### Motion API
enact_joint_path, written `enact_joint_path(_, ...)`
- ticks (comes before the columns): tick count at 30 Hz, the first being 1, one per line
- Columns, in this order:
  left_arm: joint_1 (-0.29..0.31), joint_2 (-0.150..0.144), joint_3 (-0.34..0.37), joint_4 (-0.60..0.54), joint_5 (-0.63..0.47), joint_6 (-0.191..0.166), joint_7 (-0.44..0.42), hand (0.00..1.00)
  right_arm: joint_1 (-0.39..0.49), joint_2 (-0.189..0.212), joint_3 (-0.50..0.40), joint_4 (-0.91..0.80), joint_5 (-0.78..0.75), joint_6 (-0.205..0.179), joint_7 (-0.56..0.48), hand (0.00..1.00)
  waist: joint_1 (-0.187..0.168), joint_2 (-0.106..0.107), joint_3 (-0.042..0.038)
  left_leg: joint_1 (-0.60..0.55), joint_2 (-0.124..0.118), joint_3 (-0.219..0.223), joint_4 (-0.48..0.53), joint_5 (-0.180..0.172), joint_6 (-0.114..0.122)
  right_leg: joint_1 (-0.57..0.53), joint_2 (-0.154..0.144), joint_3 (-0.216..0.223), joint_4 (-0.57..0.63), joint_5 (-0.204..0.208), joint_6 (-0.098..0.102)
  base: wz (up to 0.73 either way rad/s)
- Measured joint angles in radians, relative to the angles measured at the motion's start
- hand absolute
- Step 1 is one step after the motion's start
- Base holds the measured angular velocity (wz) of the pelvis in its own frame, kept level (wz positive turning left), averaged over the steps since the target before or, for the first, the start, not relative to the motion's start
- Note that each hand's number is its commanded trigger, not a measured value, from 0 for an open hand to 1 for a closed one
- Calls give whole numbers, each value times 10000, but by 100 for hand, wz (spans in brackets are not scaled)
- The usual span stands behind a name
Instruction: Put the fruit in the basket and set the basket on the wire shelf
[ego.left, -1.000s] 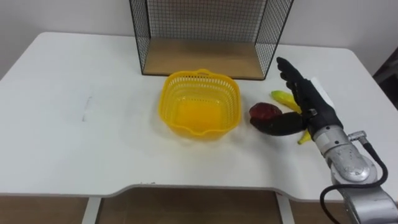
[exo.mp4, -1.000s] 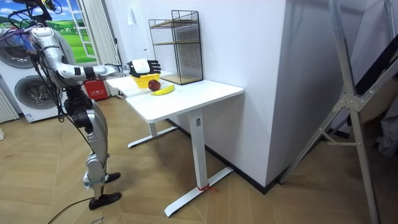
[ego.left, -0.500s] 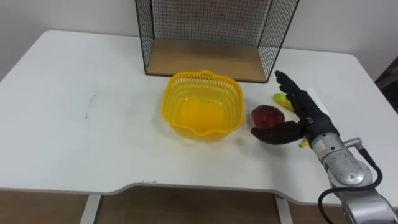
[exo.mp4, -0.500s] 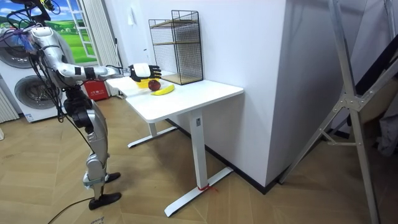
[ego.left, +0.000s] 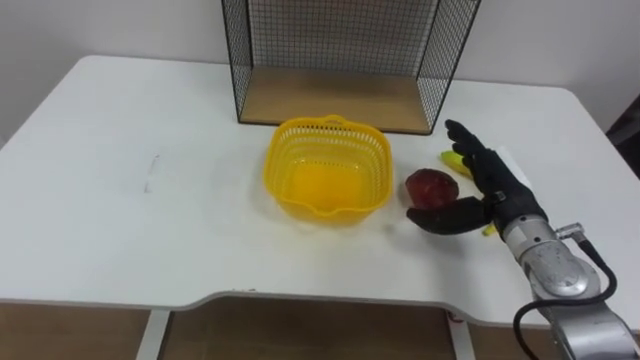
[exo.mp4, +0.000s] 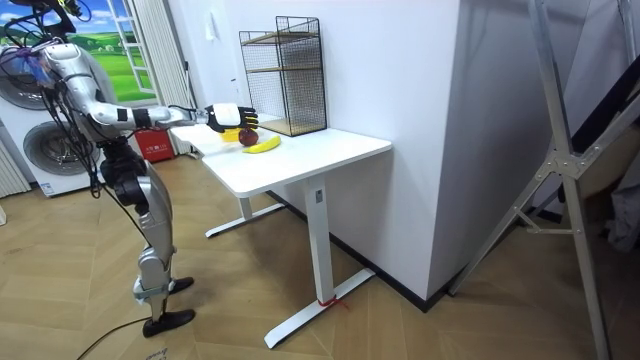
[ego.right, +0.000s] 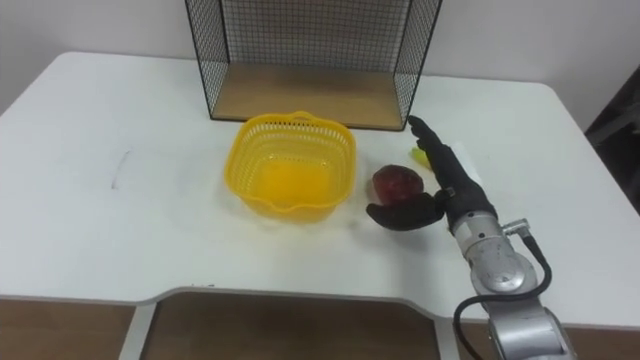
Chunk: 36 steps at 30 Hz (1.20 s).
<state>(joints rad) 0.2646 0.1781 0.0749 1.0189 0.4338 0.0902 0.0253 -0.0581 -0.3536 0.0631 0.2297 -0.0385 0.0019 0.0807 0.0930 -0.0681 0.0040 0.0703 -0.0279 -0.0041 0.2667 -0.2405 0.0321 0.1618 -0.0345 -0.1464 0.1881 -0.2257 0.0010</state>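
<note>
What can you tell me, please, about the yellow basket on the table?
The yellow basket looks like plastic, with latticed walls, a wavy rim and a solid bottom. It stands upright and empty on the white table, just in front of the wire shelf. The red fruit lies a little apart on its right, and the right robot hand beside that fruit does not touch the basket.
</note>
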Motion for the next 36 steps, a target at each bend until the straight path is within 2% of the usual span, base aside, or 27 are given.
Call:
enact_joint_path(2, -2, 0, 0, 1, 84, 81, -10, 0, -6, 0, -2, 357, 135, 8, 58, 0, 23, -136, -30, -31, -3, -3, 4, 1, 1, -16, -1, -5, -5, 0, 0, 0)
enact_joint_path(6, 2, -1, -3, 4, 95, 126, -10, 0, -43, 0, -20, 796, 156, 46, 92, 0, 147, -269, 5, -63, -4, -9, 28, 1, 1, 13, -9, -42, -9, 4, 2, 0)
enact_joint_path(10, -14, 0, 0, 4, 93, 140, -9, 0, -360, 0, -44, 1415, 354, 151, 227, 0, 211, -244, 42, -59, -7, -36, 43, 1, 1, 8, -17, -84, -18, 4, 3, 0)
enact_joint_path(14, -19, 1, 5, 5, 93, 158, -9, 0, -901, 0, -48, 1799, 362, 163, 444, 0, 211, -111, 107, -61, -4, -44, 23, 1, 0, -19, -7, -85, -14, 6, 1, 0)
enact_joint_path(23, 3, 7, 4, 16, 89, 170, -4, 0, -1466, 0, -55, 2700, 352, 163, 636, 0, 247, -136, 76, -75, -11, -80, 19, 2, 1, -10, -5, -87, -27, 6, 1, 0)
enact_joint_path(36, 4, 6, 2, 29, 86, 235, -8, 0, -1728, -1, -55, 3397, 342, 171, 668, 0, 282, -151, 65, 42, -27, -241, 51, 3, 0, 144, -2, -153, -25, 6, 0, 1)
